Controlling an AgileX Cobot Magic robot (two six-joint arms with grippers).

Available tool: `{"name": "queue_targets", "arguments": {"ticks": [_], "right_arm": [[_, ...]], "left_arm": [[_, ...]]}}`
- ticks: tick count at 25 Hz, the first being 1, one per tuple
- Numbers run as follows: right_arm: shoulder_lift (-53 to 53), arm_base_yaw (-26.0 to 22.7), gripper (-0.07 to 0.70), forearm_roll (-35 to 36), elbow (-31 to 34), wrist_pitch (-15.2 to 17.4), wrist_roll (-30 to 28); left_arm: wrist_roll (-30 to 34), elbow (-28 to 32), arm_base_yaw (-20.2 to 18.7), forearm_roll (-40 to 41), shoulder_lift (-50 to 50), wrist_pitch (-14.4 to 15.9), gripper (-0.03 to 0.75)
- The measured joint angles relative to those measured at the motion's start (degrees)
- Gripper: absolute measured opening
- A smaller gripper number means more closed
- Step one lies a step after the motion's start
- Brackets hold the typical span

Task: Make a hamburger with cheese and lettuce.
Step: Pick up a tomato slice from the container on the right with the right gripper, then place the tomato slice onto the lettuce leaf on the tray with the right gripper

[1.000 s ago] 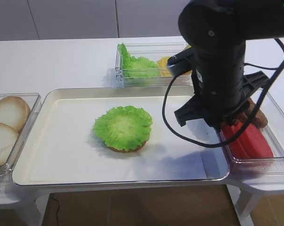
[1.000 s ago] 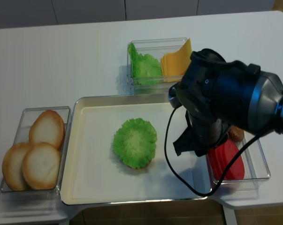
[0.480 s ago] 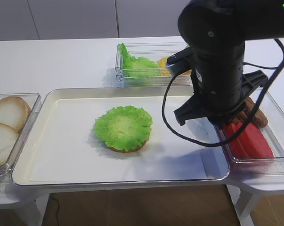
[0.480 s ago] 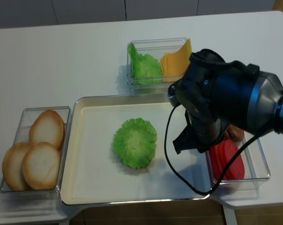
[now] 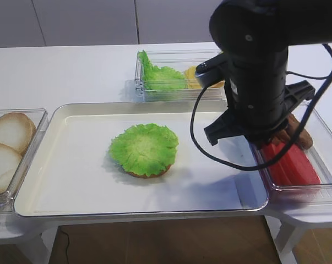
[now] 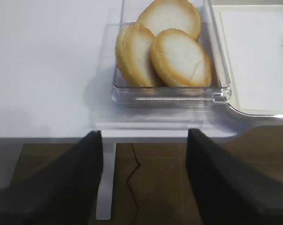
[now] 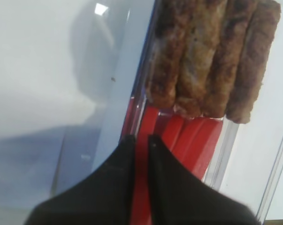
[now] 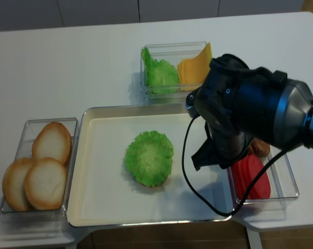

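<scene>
Right gripper (image 7: 141, 140) nearly pressed together, only a thin slit between the fingers, pinching a red slice. Just under its tips: red slices (image 7: 188, 140); just ahead, brown patties (image 7: 211, 56). Well off to its left, on the tray (image 5: 72, 181): hamburger (image 5: 144, 149), lettuce on top. Left gripper (image 6: 143, 140) spread wide, bun halves (image 6: 169, 51) beyond.

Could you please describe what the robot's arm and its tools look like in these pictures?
The right arm is bulky, rounded, glossy black, with a thin black cable looping beside it. The right tool ends in tapering matte-black fingers. The left tool shows as two blurred dark fingers.
</scene>
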Motion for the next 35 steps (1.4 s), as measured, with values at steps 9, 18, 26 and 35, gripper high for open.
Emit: {"name": "queue_targets", "arguments": {"ticks": [9, 18, 26, 35], "right_arm": [[-3.9, 0.0, 0.062, 0.5, 0.0, 0.0, 0.0], [-8.1, 0.0, 0.061, 0.9, 0.0, 0.2, 0.4], [-10.9, 0.0, 0.06, 2.4, 0.0, 0.4, 0.8], [-13.5, 0.0, 0.06, 4.6, -0.9, 0.3, 0.6]], "left_arm": [[0.0, 0.0, 0.0, 0.0, 0.0, 0.0, 0.418], [0.0, 0.0, 0.0, 0.0, 0.0, 0.0, 0.418], [0.0, 0.0, 0.0, 0.0, 0.0, 0.0, 0.418], [0.0, 0.0, 0.0, 0.0, 0.0, 0.0, 0.418]]}}
